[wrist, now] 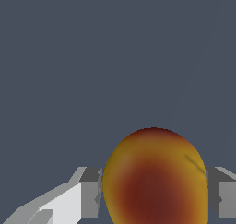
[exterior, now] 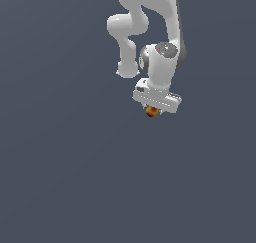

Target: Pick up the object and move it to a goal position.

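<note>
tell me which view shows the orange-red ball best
The wrist view: the ball fills much of the frame between the gripper's fingers, with its yellow patches plain. In the exterior view it is only a tiny blob under the gripper.

Orange-red, yellow-patched object (wrist: 154, 181), white gripper (exterior: 153, 108), slate-grey backdrop

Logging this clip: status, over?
Gripper shut on the object, fingers on both sides. Nothing else in view around it.
</note>
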Controlling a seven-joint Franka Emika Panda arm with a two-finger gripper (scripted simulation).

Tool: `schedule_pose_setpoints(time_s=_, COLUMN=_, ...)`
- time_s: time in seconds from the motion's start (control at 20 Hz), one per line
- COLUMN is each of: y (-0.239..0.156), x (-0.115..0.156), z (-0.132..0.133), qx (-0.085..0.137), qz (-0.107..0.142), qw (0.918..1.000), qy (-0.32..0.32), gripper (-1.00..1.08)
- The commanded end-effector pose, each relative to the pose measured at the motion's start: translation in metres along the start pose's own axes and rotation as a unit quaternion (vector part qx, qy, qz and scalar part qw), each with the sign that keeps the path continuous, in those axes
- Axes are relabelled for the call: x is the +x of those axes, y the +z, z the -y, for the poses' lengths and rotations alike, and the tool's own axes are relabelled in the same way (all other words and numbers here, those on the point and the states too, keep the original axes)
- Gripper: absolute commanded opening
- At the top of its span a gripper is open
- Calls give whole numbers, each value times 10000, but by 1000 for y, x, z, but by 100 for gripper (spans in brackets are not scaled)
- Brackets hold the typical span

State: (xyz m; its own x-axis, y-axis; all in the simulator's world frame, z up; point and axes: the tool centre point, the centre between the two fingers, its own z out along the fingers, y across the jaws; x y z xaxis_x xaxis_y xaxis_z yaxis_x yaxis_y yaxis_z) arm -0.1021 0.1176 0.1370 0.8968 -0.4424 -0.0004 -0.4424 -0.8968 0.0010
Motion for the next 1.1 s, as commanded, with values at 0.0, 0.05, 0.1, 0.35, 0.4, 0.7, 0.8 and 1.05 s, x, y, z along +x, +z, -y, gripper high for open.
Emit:
schedule_pose_setpoints(time_s=0.0, y=-24, x=-15, z=10, qx=0, qz=-9, qw=10000, qy=0, gripper=-100)
schedule_pose_setpoints(time_s=0.05, y=-33, x=-20, z=14, qx=0, qz=-9, qw=10000, qy=0, gripper=-100)
schedule_pose_setpoints(time_s=0.1, y=-42, x=-26, z=18, qx=-2, qz=-11, qw=10000, qy=1, gripper=-100)
schedule_pose_setpoints(time_s=0.35, y=-81, x=-50, z=36, qx=-4, qz=-12, qw=10000, qy=1, gripper=-100)
schedule_pose_setpoints(time_s=0.4, y=-87, x=-54, z=39, qx=-4, qz=-12, qw=10000, qy=1, gripper=-100)
schedule_pose_setpoints(time_s=0.7, y=-119, x=-72, z=55, qx=-1, qz=-7, qw=10000, qy=1, gripper=-100)
schedule_pose_setpoints(time_s=0.8, y=-125, x=-76, z=58, qx=2, qz=-5, qw=10000, qy=1, gripper=-100)
schedule_pose_setpoints(time_s=1.05, y=-132, x=-79, z=62, qx=3, qz=-3, qw=10000, qy=1, gripper=-100)
